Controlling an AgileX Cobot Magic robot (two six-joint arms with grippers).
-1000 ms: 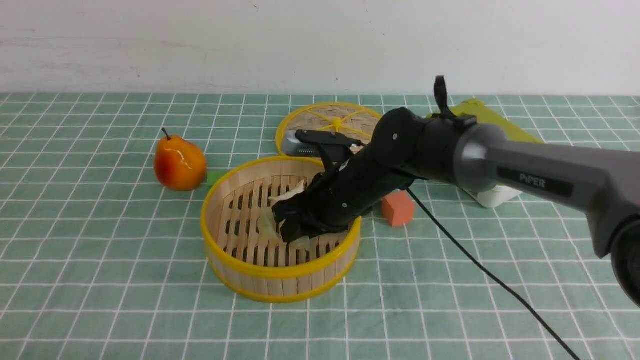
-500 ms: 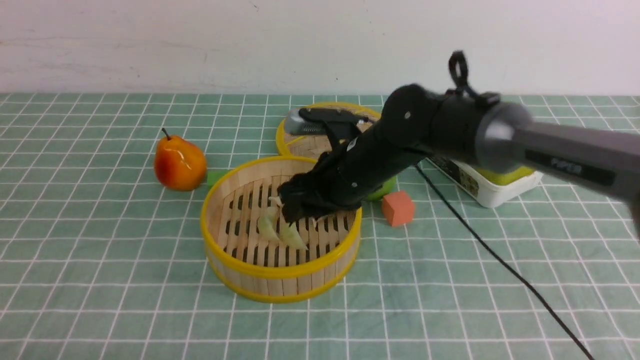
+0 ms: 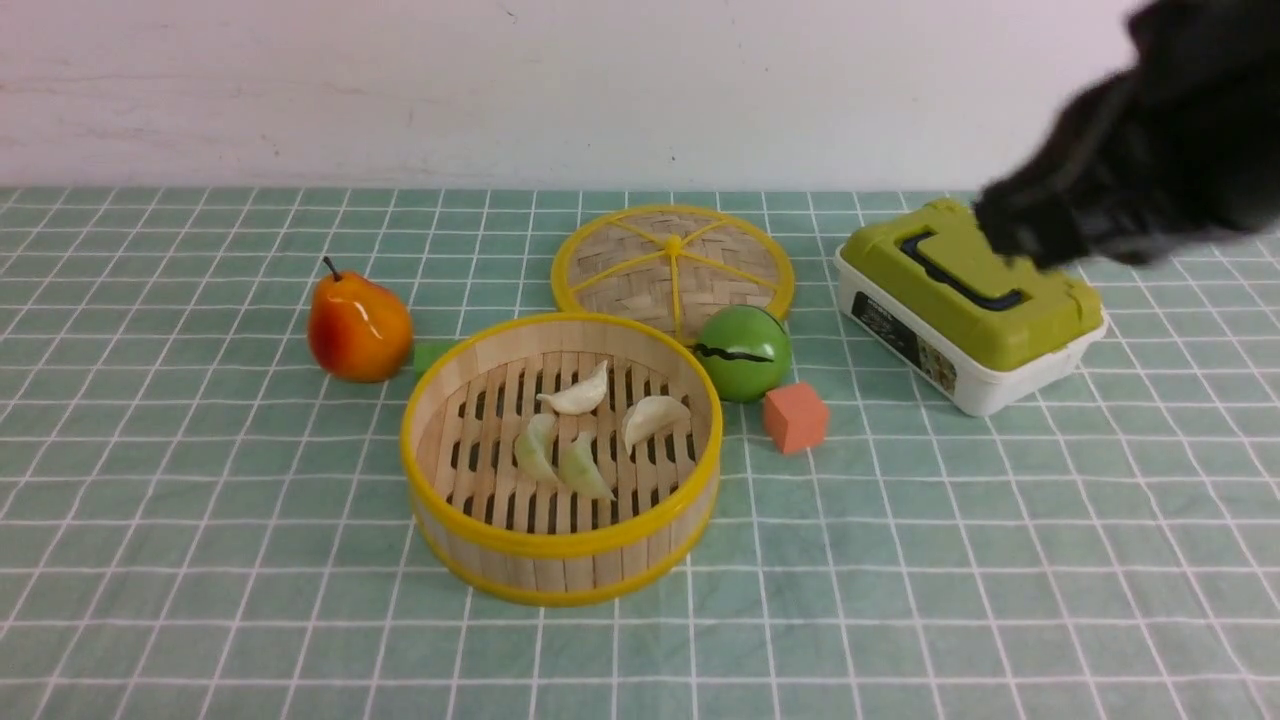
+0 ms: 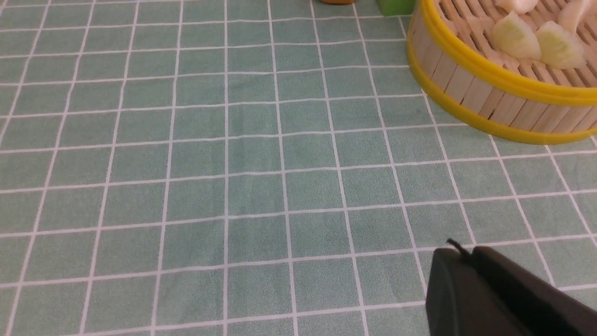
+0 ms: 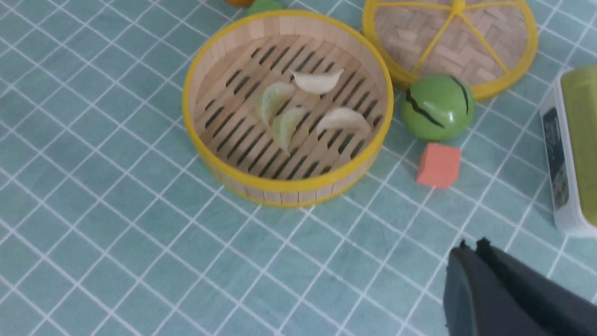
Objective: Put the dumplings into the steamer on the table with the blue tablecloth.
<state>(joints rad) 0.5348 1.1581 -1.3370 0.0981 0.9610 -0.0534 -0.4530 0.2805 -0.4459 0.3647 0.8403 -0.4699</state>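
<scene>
Four, counting that many dumplings (image 3: 582, 467) inside the steamer (image 3: 560, 545), all lying on the slatted floor near its middle and away from the wall. Seeing the white pair (image 3: 578, 392) toward the far side and the green pair (image 3: 535, 447) toward the near side, just beside each other. Reading that loose central cluster as pieces let go from above rather than arranged.

Finding the steamer sitting on the blue tablecloth (image 3: 200, 500) covering the table (image 3: 1000, 600), with the woven lid (image 3: 672, 260) lying flat behind it, probably to keep the basket open for loading. Noting a pear (image 3: 358, 325), a green ball (image 3: 743, 352), an orange cube (image 3: 796, 417) and a green-lidded box (image 3: 968, 300) around it, none of them in the basket.

Seeing the right gripper (image 5: 471, 247) high and off to the right, showing in the front view only as a dark blur above the box. Showing fingertips nearly together with nothing between them, fitting nothing left to carry.

Catching only a dark corner of the left gripper (image 4: 466, 261), well above bare cloth beside the steamer and apparently parked out of the way. Finding its fingers standing nearly together. Not seeing anything in it.

Judging the task as good as done, no dumpling showing outside the basket.
</scene>
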